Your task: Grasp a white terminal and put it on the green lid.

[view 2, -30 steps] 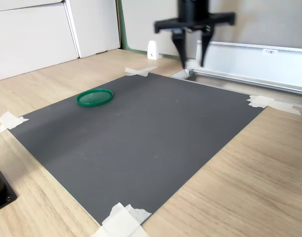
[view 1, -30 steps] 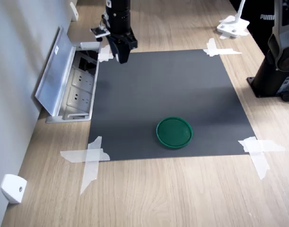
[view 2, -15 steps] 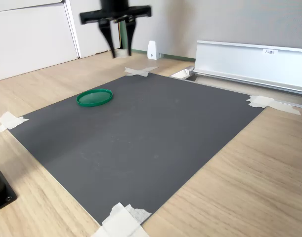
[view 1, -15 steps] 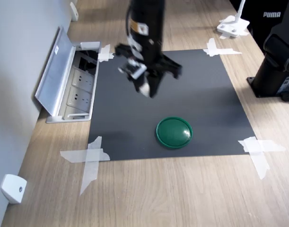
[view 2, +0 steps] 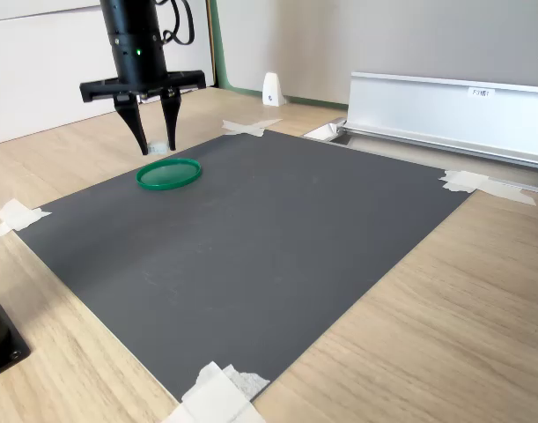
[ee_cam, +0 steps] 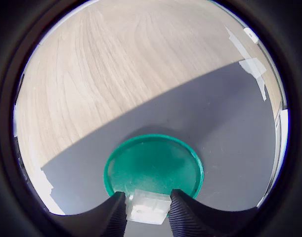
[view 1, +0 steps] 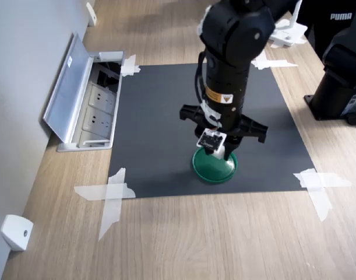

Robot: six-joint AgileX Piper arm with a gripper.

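now hand point(ee_cam: 147, 210) pinches white terminal point(ee_cam: 147, 206) between fingertips, hovering just above green lid point(ee_cam: 153, 165) edge.

Glossy black cylindrical arm point(view 1: 229, 64) with a yellow warning label, ribbed black fingers point(ee_cam: 186, 217)

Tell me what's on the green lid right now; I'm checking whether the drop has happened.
The green lid looks bare. The white terminal is gripped in the tool above the lid's edge. The fingers cover part of the rim there.
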